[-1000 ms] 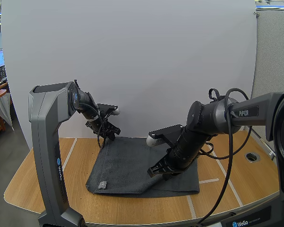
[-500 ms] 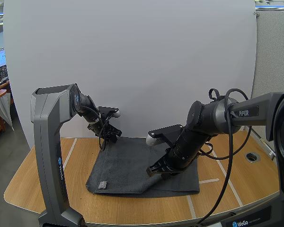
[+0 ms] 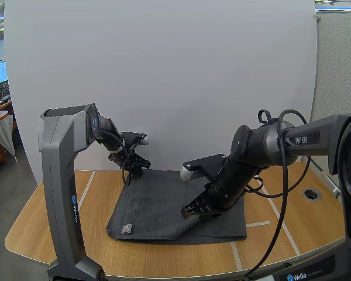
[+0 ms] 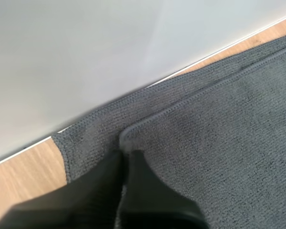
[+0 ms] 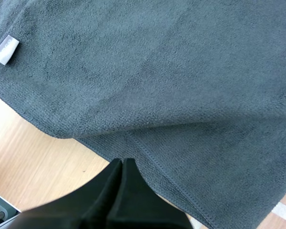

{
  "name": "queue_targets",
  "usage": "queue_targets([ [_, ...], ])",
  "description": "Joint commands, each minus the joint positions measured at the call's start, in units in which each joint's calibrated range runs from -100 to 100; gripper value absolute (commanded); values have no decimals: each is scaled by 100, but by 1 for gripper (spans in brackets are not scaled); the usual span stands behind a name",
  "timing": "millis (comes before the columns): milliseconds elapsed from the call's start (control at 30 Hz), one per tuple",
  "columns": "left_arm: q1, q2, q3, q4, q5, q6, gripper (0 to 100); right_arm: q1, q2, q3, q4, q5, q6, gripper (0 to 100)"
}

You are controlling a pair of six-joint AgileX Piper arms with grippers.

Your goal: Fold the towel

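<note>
Two layers of the dark grey towel (image 3: 164, 205) lie across the middle of the wooden worktop (image 3: 58, 222), so one fold looks done. The left pincer (image 4: 125, 160) is closed, its tips nipping the curled far corner of the upper layer. The right pincer (image 5: 122, 164) is closed too, tips at a stitched hem on the towel's near side, but it is holding nothing. I'd judge this the grasp before a second fold. Next, the left pincer needs to draw the upper layer's corner outward a little, while the right stays still.
</note>
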Motion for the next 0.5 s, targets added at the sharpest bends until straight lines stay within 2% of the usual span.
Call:
queue_targets([
  [0,3,28,-132,-205,-271,36,0,5,-30,25,19,87,-71,0],
  [200,54,-229,-132,-76,-192,-51,0,5,-30,25,19,87,-71,0],
  [467,311,-241,-173,-66,-168,-51,0,5,-30,25,18,68,-71,0],
])
